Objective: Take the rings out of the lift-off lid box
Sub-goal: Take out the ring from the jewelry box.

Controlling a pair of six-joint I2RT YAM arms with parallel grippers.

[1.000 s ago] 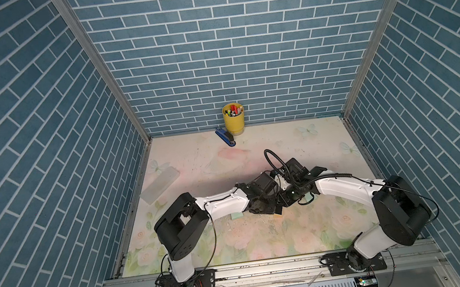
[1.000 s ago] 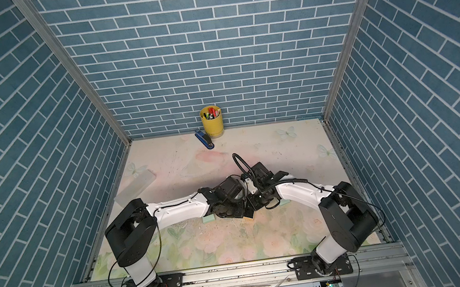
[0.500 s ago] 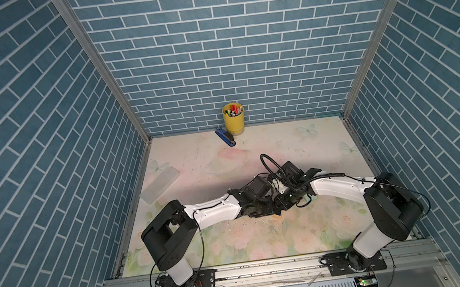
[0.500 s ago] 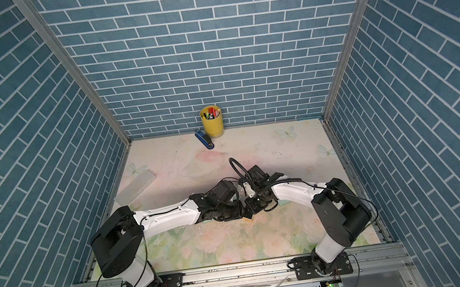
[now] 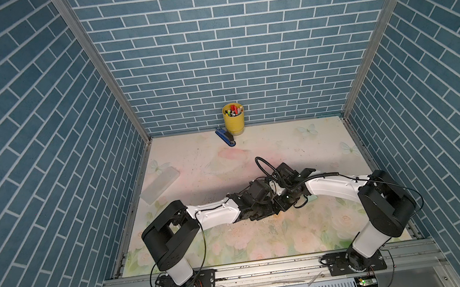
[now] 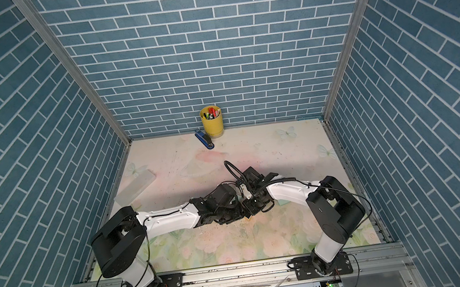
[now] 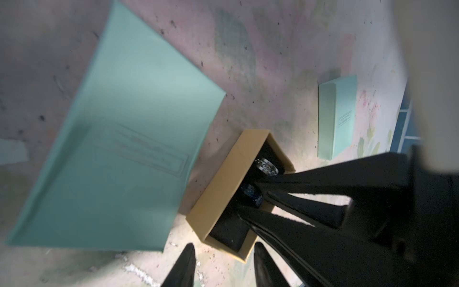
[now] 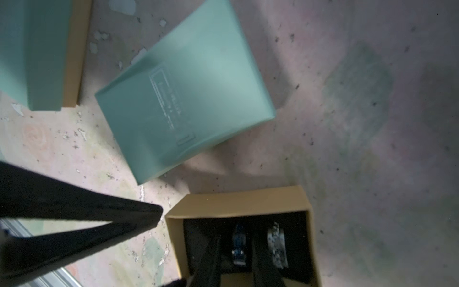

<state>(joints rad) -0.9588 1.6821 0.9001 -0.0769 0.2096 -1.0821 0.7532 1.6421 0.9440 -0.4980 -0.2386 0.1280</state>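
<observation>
A blue ring [image 8: 239, 248] and a glittery silver ring [image 8: 277, 246] stand upright in the black foam of the open kraft box [image 8: 238, 201] on the floral worktop [image 8: 347, 124]. The right pincer [image 8: 237, 238] straddles the blue one, its fingers slightly apart, and I cannot tell whether it grips. The left pincer [image 7: 223, 244] hovers at the box's corner with fingers apart, a mint-green lid [image 8: 186, 99] lies close by, and another mint-green box [image 7: 337, 116] lies farther off.

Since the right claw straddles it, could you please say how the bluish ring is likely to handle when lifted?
The bluish ring looks a small, glossy rigid band, so probably light and slippery. It stands on edge in dark foam, so it may resist, then roll once set down.
</observation>
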